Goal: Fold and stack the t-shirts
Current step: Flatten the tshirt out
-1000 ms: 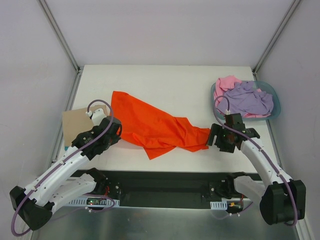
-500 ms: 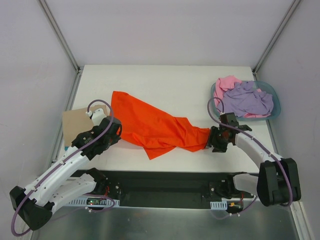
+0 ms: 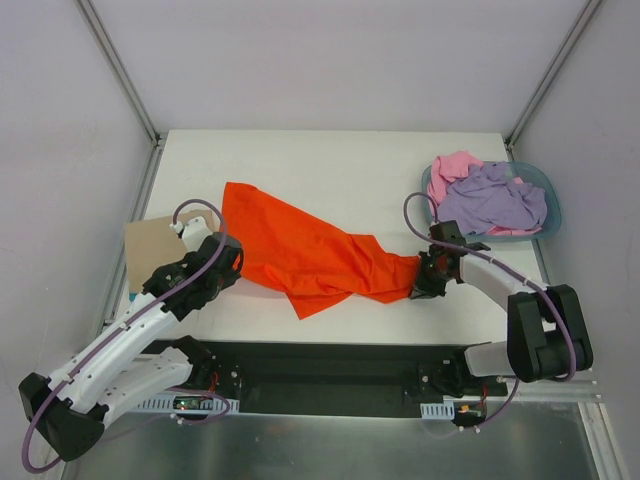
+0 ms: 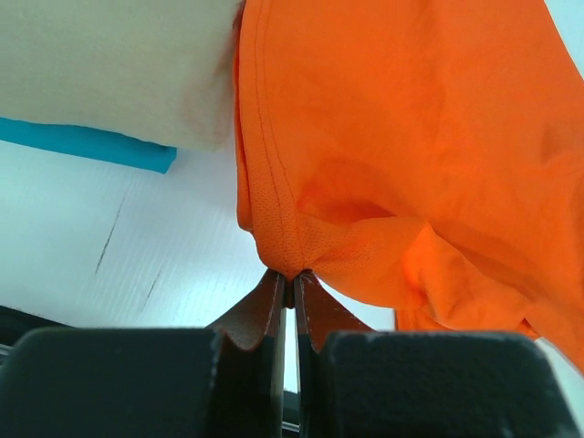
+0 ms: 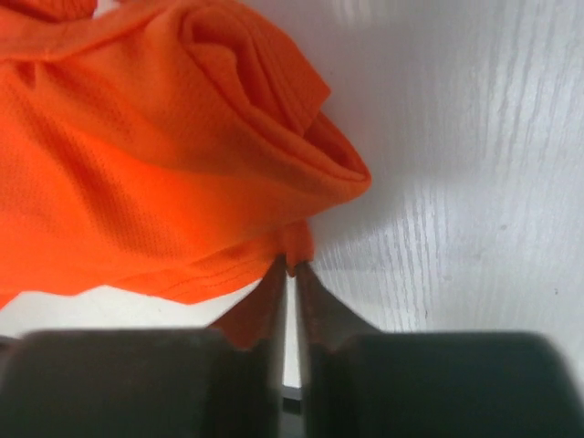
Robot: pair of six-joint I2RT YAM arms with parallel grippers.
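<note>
**Top external.** Orange t-shirt [image 3: 310,255] is lying stretched across the table [image 3: 330,160], running from one tool to the other. Left gripper [image 3: 236,264] is sitting at the cloth's left edge, with the shirt spreading away to its right. Right gripper [image 3: 417,287] is pressing in at the shirt's narrow opposite end, with the cloth extending to its left. Beyond the right gripper and off to its right, a blue-grey basin [image 3: 548,200] is holding the lilac t-shirt [image 3: 490,200], bunched up. The pink t-shirt [image 3: 452,168] is showing at the basin's far-left side, partly under the lilac one. A cardboard sheet [image 3: 145,245] is lying just left of the left gripper.

**Left wrist.** Fingertips [image 4: 270,308] are pressing together, jaws fully closed, pinching the orange shirt's stitched hem between their very ends. The rest of the cloth is fanning out ahead and to the right of the tool. The cardboard is showing ahead-left, with a blue strip [image 4: 91,146] along its near edge.

**Right wrist.** Fingertips [image 5: 266,306] are standing almost together with only a thin slit between them. They are nipping a small tab of the orange hem at the tips. The bulk of the shirt is bunching in folds ahead and to the left. White table surface is showing ahead-right.
</note>
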